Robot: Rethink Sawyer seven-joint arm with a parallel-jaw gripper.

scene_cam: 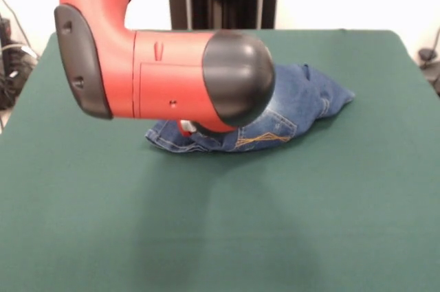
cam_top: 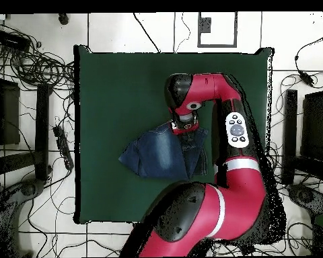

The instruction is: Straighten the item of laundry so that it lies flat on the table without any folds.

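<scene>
One pair of jeans (scene_cam: 302, 103), bunched, mid-surface (scene_cam: 103, 196) | jaws (cam_top: 185, 125) at the jeans' edge; whether wide or holding cannot be told | arm (scene_cam: 172, 72) bent low across the jeans

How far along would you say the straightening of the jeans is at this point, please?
Nothing looks finished: the jeans lie bunched and folded over on the green table, one pocket's orange stitching showing. In hand: the arm is down over one edge of the heap in the overhead view, its pincer hidden, so a grasp cannot be confirmed. Left: spreading the whole garment flat, without folds.
</scene>
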